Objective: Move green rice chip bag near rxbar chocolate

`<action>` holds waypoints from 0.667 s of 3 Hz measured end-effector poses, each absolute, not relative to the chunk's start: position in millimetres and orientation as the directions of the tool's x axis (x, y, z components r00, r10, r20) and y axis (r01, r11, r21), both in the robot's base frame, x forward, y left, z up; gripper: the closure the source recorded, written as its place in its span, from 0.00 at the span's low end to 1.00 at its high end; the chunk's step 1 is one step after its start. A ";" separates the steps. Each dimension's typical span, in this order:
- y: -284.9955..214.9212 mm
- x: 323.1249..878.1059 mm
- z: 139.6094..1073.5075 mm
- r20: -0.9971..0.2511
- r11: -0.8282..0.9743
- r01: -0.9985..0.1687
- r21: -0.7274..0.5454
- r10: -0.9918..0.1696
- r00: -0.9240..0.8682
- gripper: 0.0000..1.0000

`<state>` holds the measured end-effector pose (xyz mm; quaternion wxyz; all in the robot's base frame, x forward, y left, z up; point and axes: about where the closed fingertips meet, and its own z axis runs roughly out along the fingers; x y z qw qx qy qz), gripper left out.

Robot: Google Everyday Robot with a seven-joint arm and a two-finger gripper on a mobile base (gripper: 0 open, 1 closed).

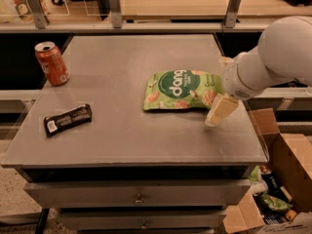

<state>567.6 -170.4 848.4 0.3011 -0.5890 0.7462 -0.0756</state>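
The green rice chip bag (181,89) lies flat on the grey table (126,135), right of centre. The rxbar chocolate (67,119), a slim black wrapper with a white label, lies near the table's front left. My gripper (222,87) is at the bag's right end, low over the table. It looks open: one cream finger (219,110) is in front of the bag's corner and the other tip (225,61) shows behind it. The white arm hides the bag's right edge.
A red soda can (51,63) stands at the table's left rear. An open cardboard box (280,179) with items sits on the floor at the right of the table. A railing and shelf run behind the table.
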 end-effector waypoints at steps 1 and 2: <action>-175.2 583.9 849.8 -0.344 0.274 -0.823 -0.497 -0.933 -0.103 0.18; -178.1 592.9 850.3 -0.336 0.261 -0.821 -0.507 -0.937 -0.091 0.42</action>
